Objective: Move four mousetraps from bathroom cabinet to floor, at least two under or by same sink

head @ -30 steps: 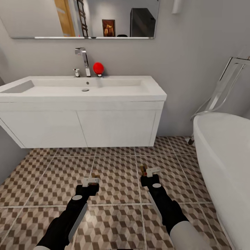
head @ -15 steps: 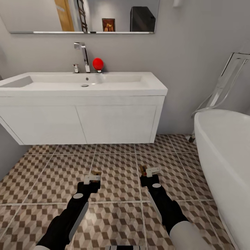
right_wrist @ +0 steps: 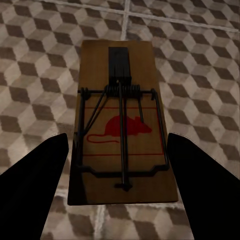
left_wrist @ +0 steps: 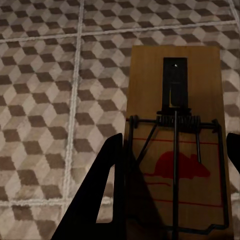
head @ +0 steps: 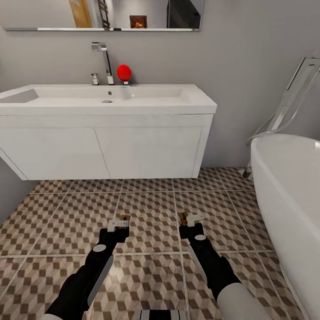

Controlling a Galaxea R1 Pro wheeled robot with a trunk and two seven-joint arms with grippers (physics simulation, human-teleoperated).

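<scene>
A white wall-hung sink [head: 106, 100] stands ahead against the grey wall, with a chrome tap [head: 103, 60] and a red ball-shaped thing [head: 124, 72] beside it on the back ledge; a mirror [head: 102, 15] hangs above. The vanity's underside leaves an open strip of bathroom floor [head: 146, 209] beneath it, shaded but bare. To the right the rounded wall of a white bathtub [head: 284, 195] bulges in toward the right arm, with a chrome filler pipe [head: 289, 106] leaning behind it. At the left edge a grey wall closes off that side.

Both arms reach forward low over the cube-patterned tiles. The left gripper [head: 118, 224] carries a mousetrap [left_wrist: 175, 145]; in the left wrist view the wooden board lies between the two dark fingers [left_wrist: 102, 200], which stand close against its long edges (one finger at the frame's edge is barely seen). The right gripper [head: 191, 219] holds another mousetrap [right_wrist: 122, 125], its red mouse mark and wire spring facing the camera, with the dark fingers [right_wrist: 35, 180] spread either side of the board; whether they press its edges cannot be told from that view. In the head view each trap pokes out as a small brown tip beyond the fingertips. Tile lies open between the grippers and the vanity, and between the two arms.
</scene>
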